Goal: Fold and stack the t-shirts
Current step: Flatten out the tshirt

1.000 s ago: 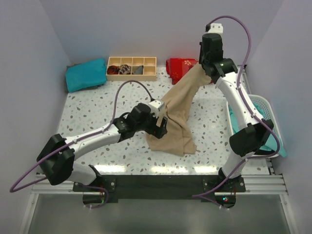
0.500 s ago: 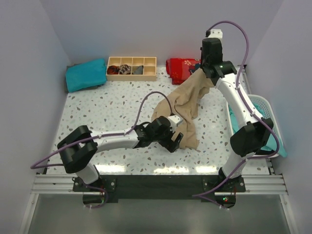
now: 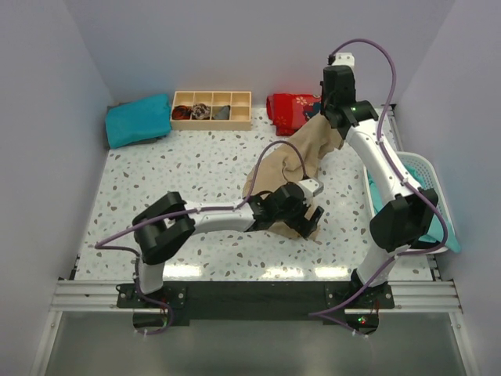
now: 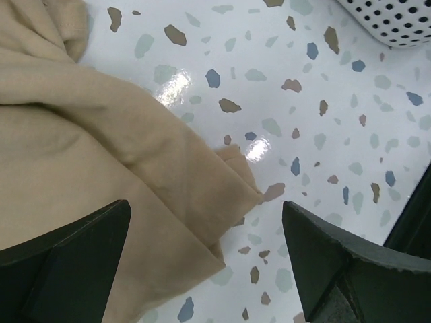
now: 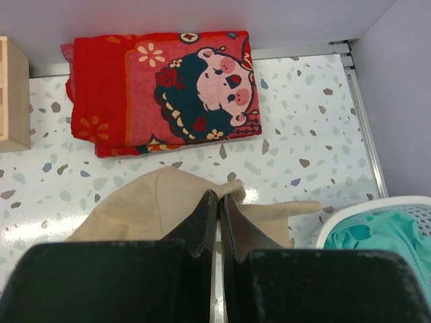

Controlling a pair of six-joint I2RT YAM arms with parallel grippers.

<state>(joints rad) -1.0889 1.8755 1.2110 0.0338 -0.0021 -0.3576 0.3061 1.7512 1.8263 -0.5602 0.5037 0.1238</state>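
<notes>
the right gripper (image 5: 217, 202) is pinched tight on the tan t-shirt (image 3: 296, 160), holding 1 end above the table (image 3: 156, 180). the left gripper (image 4: 205, 225) hovers over its lower edge, jaws wide apart, gripping nothing.

Along the far edge of the table (image 3: 156, 180) lie, left to right, a folded t-shirt (image 3: 138, 119), a compartment box (image 3: 211, 123) just beside it, and a folded printed cloth (image 3: 291, 110). Just in front of that cloth the right gripper (image 5: 217, 208) pinches the upper end of a loose t-shirt (image 3: 301, 160), which slopes down toward the near centre, where its lower end lies on the table under the left gripper (image 3: 307, 210). A basket (image 3: 423, 164) stands at the table's right edge, with further t-shirts (image 3: 380, 194) inside it.
</notes>
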